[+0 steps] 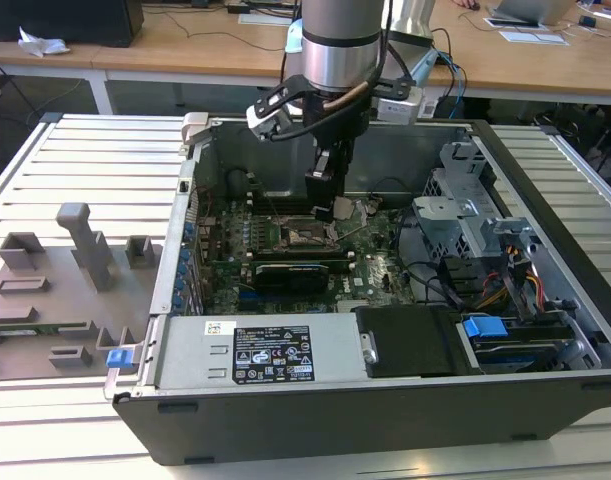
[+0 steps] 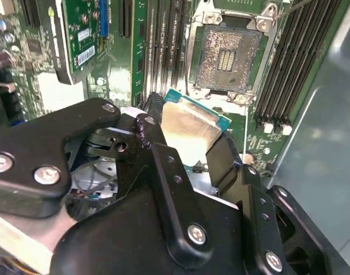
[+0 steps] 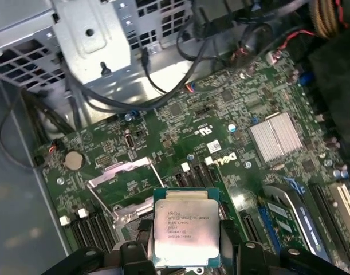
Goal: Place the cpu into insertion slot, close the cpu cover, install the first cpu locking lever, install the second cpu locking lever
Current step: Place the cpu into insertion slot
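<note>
The hand (image 1: 323, 207) hangs inside the open computer case (image 1: 385, 420), low over the green motherboard (image 1: 380, 270), its black fingers (image 2: 154, 123) pinching the cpu (image 3: 186, 235) by two opposite edges. The chip is a thin, near-square plate, so no side reads as a long axis. It stands steeply rather than lying flat: the matte silvery-grey metal lid with fine print faces the camera in the first wrist view, while the second wrist view shows its glossy pale-gold underside rimmed in teal-green. It is held in the air, just short of the insertion slot (image 2: 228, 57) and apart from it. The slot is a square black frame around a dull, grainy pin field, lying bare between rows of long narrow black memory slots (image 2: 298, 63). Beside it the cpu cover (image 3: 120, 172), a thin silver frame plate with a square window, is swung open. The case rests on a ribbed aluminium counter (image 1: 85, 150).
</note>
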